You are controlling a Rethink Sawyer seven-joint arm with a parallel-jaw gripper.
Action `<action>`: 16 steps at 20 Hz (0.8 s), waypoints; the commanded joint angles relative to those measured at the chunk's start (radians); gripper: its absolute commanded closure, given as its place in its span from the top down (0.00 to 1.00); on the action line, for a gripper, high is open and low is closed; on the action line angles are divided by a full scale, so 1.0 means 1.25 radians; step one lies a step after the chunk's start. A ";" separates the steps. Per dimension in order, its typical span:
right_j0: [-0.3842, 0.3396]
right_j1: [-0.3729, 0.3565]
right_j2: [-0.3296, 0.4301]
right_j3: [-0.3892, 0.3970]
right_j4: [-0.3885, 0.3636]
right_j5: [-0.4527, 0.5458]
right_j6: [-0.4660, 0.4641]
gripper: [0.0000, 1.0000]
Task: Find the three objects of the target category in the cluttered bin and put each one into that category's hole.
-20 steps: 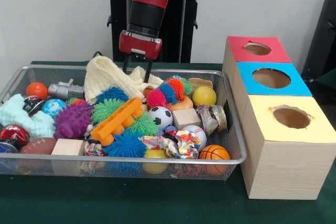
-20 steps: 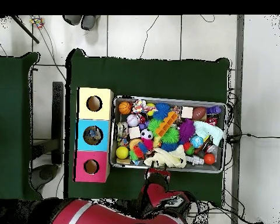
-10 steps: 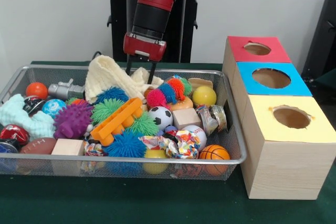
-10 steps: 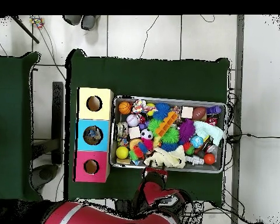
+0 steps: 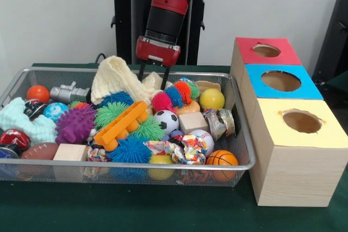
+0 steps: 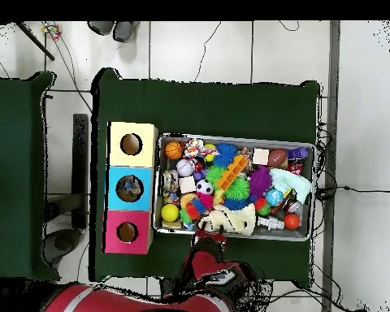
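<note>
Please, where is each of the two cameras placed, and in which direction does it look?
Front view: across the table from the robot, looking down into the wire bin; it shows the red arm and gripper at the cream cloth.
Overhead view: above the table, looking straight down; the arm enters from the bottom edge.
Shared: bin, cloth, and the red, blue and yellow boxes.

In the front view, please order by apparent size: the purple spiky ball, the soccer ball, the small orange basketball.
1. Purple spiky ball, largest.
2. Small orange basketball, which sits nearer the camera.
3. Black-and-white soccer ball, smallest.
</note>
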 commanded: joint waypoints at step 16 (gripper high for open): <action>0.195 0.090 0.136 0.090 0.114 -0.020 0.132 1.00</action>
